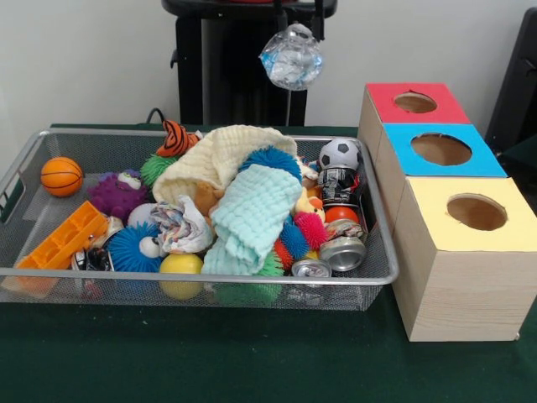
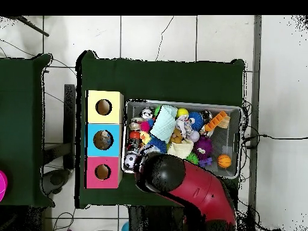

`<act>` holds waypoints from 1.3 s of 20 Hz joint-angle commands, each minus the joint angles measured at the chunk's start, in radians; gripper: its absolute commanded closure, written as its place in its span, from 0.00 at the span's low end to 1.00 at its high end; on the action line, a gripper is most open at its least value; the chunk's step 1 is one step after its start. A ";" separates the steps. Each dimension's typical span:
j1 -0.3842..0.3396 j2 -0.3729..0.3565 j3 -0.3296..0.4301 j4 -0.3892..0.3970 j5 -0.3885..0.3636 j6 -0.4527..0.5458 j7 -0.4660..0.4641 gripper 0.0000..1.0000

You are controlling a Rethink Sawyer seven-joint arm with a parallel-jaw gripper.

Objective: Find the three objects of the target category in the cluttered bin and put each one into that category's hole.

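Your end effector at the top middle of the frame is closed around a crinkly clear plastic bottle, high above the wire bin. Carry it right, over the blue-topped hole, go low, then let go.

One wire-mesh bin sits below the pincer, which carries one crumpled clear plastic bottle. Below and off to the pincer's side stand three wooden boxes, each with one round hole: red-topped, blue-topped, yellow-topped. In the bin beneath the pincer lie two silver cans, two knitted cloths, cream and mint, one soccer ball, one small basketball, one yellow ball, one orange tray, and one purple spiky toy. Blue spiky balls number at least two.
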 commanded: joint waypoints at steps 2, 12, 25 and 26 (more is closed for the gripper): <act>0.040 0.030 0.016 0.105 0.057 -0.096 0.284 1.00; 0.117 0.020 0.017 0.174 0.103 -0.165 0.320 1.00; 0.207 0.056 0.030 0.173 0.181 -0.206 0.386 1.00; 0.215 0.058 0.034 0.174 0.188 -0.212 0.394 1.00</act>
